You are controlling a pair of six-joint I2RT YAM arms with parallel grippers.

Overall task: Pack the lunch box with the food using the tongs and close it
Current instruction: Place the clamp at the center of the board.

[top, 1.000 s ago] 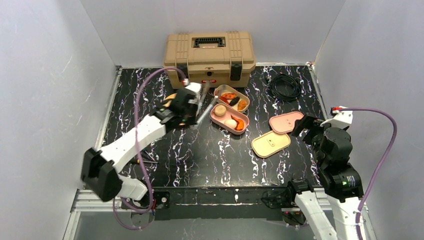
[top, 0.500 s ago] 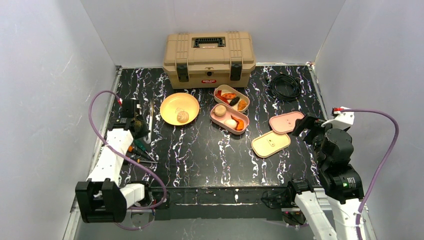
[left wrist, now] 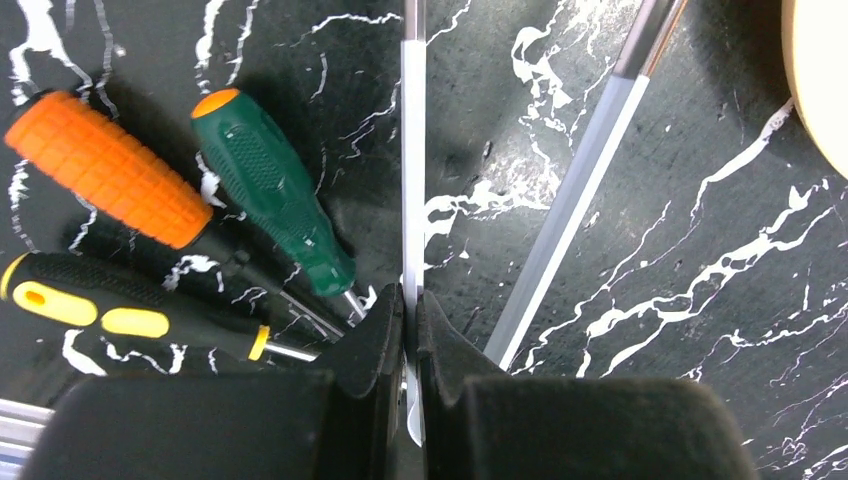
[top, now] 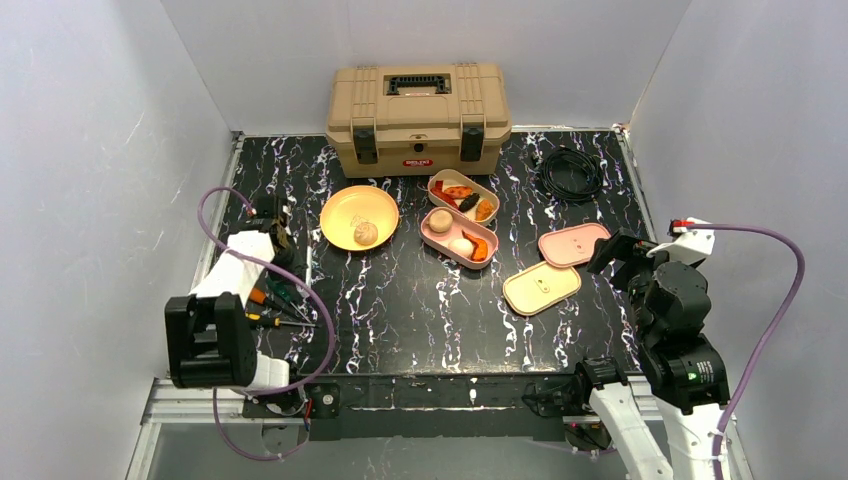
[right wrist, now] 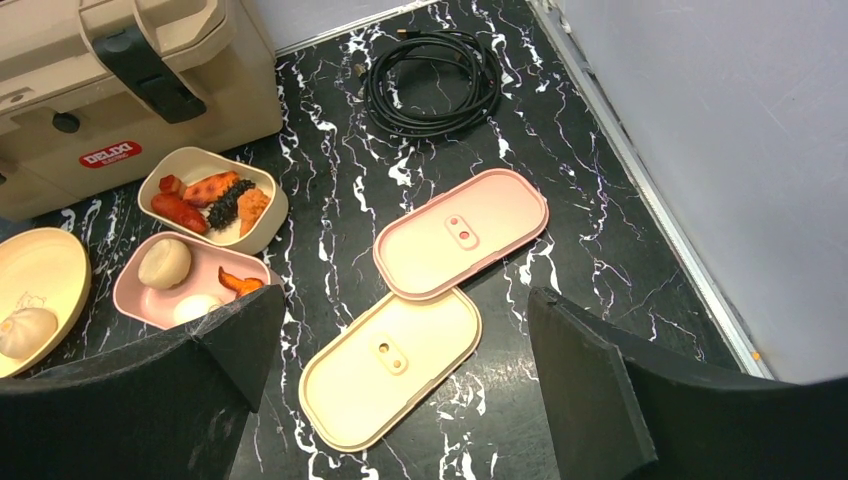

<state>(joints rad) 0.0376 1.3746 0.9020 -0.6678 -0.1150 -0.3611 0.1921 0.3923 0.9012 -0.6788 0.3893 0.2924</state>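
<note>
My left gripper [left wrist: 410, 300] is shut on one thin metal arm of the tongs [left wrist: 413, 150]; the other arm [left wrist: 590, 190] splays to the right over the table. It sits at the far left [top: 277, 232]. The lunch box is two open trays: a beige tray [right wrist: 200, 153] with orange-red chunks [right wrist: 212, 187] and a dark piece [right wrist: 228, 203], and a pink tray [right wrist: 215, 280] with a bun [right wrist: 164, 263], an egg [right wrist: 195, 308] and an orange piece [right wrist: 242, 283]. Another bun [top: 366, 233] lies on a yellow plate [top: 345, 205]. My right gripper [right wrist: 400, 300] hangs open above the lids.
A pink lid [right wrist: 460, 230] and a beige lid [right wrist: 390, 365] lie side by side at the right. Orange [left wrist: 105, 170], green [left wrist: 270, 190] and black-yellow [left wrist: 100, 305] screwdrivers lie beside the left gripper. A tan toolbox [top: 418, 110] and a coiled black cable [top: 570, 172] are at the back.
The left arm swung from beside the plate and trays to the far left edge with the tongs, then drew back a little. The right arm barely moved.
</note>
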